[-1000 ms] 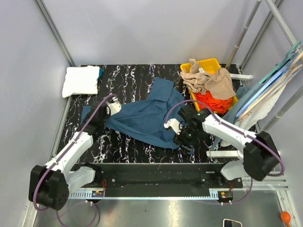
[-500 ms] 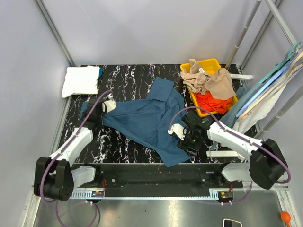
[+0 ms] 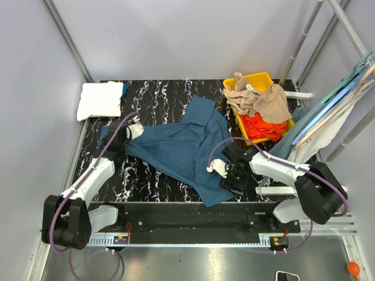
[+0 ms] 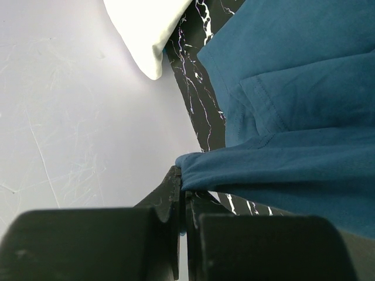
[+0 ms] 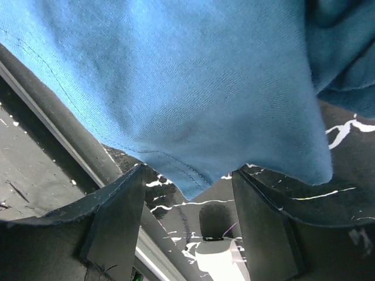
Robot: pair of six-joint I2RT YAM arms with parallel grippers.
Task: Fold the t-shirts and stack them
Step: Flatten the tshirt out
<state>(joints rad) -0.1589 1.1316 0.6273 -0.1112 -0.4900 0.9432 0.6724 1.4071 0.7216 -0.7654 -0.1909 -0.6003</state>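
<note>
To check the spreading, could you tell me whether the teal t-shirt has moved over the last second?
Yes: the teal t-shirt has stretched nearer, its corner now reaching the table edge.

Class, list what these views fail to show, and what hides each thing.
- Top view: red-orange t-shirt mostly buried under the tan t-shirt in the yellow bin.
- Left wrist view: white t-shirt cut off by the top edge.
- Right wrist view: blue t-shirt runs past the frame edges; outline lost.
</note>
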